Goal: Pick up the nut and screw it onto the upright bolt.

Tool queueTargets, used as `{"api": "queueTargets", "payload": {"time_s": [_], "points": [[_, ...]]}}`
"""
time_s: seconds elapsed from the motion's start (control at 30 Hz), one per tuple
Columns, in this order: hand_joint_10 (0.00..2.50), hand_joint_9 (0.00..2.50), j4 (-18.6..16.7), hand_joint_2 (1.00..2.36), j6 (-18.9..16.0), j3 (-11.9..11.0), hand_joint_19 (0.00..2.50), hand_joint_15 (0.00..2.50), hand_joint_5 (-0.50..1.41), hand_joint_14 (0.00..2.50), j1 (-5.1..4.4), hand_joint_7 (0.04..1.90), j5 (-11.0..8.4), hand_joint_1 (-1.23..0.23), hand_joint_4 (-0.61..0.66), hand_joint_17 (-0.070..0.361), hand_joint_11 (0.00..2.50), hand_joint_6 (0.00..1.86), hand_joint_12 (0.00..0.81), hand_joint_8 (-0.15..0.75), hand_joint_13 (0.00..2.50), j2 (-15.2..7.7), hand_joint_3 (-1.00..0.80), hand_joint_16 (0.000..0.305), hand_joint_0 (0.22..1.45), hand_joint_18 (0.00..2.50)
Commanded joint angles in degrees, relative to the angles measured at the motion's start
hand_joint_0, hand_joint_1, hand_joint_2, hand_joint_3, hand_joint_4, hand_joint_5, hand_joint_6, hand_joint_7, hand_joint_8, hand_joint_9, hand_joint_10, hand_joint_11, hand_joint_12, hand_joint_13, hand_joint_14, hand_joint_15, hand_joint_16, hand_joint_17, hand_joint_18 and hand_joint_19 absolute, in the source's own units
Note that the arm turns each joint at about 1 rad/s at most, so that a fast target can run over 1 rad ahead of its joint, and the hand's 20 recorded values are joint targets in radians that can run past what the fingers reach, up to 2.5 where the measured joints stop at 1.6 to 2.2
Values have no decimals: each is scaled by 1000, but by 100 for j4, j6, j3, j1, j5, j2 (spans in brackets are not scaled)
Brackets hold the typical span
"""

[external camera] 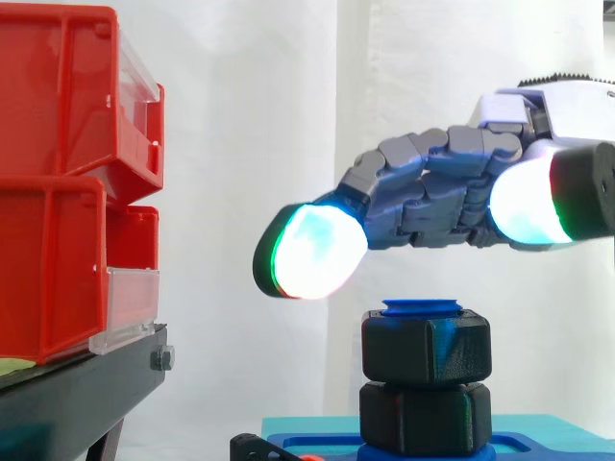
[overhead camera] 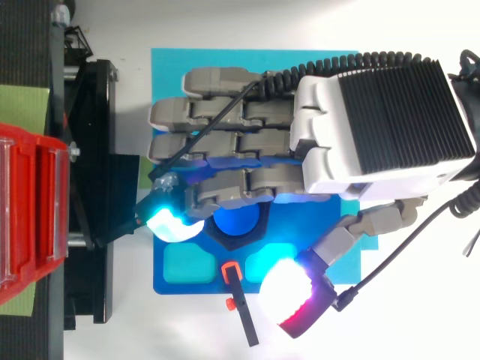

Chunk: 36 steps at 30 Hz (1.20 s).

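The nut (external camera: 426, 348) is seen seated on the upright bolt (external camera: 423, 307).
The hand (overhead camera: 375, 127) is held above, fingers (external camera: 317, 252) stretched, nothing grasped; probably the nut must be gripped and turned.

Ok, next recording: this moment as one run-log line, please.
robot hand: open, empty, above blue bolt, no contact | nut: on the bolt, at its top | second nut: below it
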State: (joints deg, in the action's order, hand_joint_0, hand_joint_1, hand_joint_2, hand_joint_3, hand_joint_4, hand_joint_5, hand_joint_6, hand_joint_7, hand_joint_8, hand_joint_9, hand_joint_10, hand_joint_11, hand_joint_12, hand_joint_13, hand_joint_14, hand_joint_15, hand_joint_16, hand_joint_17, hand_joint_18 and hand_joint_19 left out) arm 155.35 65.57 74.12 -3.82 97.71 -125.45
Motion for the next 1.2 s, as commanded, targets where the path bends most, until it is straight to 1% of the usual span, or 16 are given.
{"api": "queueTargets", "payload": {"time_s": [0.0, 0.1, 0.13, 0.2, 0.43, 0.5, 0.53, 0.57, 0.6, 0.67, 0.77, 0.83, 1.17], "points": [[0, 294, -137, 1000, 0, 59, 0, 0, -201, 0, 13, 643, 11, -463, 153, 84, 0, 501, 316, 229, 142, -6, -500, 37, 436, 0], [0, 298, -260, 1000, 0, 59, 0, 0, -199, 0, 31, 647, 28, -462, 155, 84, 0, 501, 317, 230, 153, -6, -500, 37, 436, 0], [0, 305, -356, 1000, 0, 59, 0, 0, -199, 0, 31, 648, 72, -462, 156, 83, 0, 501, 317, 232, 157, -41, -500, 37, 437, 0], [0, 310, -435, 1000, 0, 59, 0, 0, -198, 0, 31, 652, 99, -463, 156, 83, 0, 501, 318, 233, 163, -50, -500, 37, 437, 0], [0, 326, -444, 1000, 0, 59, 0, 0, -191, 0, 48, 666, 107, -461, 168, 82, 0, 501, 317, 235, 174, -59, -500, 37, 437, 0], [0, 332, -453, 1000, 0, 59, 0, 0, -191, 0, 57, 670, 107, -461, 170, 82, 0, 501, 314, 237, 177, -156, -500, 36, 438, 0], [0, 335, -453, 1000, -9, 59, 0, 0, -190, 0, 66, 672, 107, -462, 170, 81, 0, 501, 314, 238, 178, -156, -500, 36, 438, 0], [0, 338, -488, 1000, -61, 59, 0, 0, -188, 0, 84, 677, 107, -461, 171, 81, 0, 501, 313, 238, 177, -252, -500, 36, 440, 0], [0, 339, -515, 1000, -88, 59, 0, 0, -187, 0, 84, 678, 107, -459, 170, 81, 0, 501, 313, 239, 178, -270, -500, 36, 441, 0], [0, 347, -646, 1000, -272, 59, 0, 0, -186, 0, 84, 684, 107, -459, 174, 81, 0, 502, 313, 240, 186, -270, -500, 36, 442, 0], [0, 360, -655, 1000, -264, 59, 0, 0, -183, 0, 66, 690, 107, -461, 177, 80, 0, 502, 313, 241, 192, -270, -500, 35, 443, 0], [0, 377, -646, 1000, -264, 59, 0, 0, -181, 0, 84, 700, 107, -461, 179, 80, 0, 502, 312, 242, 196, -270, -500, 35, 444, 0], [0, 398, -646, 1000, -272, 59, 0, 0, -172, 0, 84, 764, 107, -434, 184, 78, 0, 502, 311, 250, 213, -270, -500, 35, 445, 0]]}}
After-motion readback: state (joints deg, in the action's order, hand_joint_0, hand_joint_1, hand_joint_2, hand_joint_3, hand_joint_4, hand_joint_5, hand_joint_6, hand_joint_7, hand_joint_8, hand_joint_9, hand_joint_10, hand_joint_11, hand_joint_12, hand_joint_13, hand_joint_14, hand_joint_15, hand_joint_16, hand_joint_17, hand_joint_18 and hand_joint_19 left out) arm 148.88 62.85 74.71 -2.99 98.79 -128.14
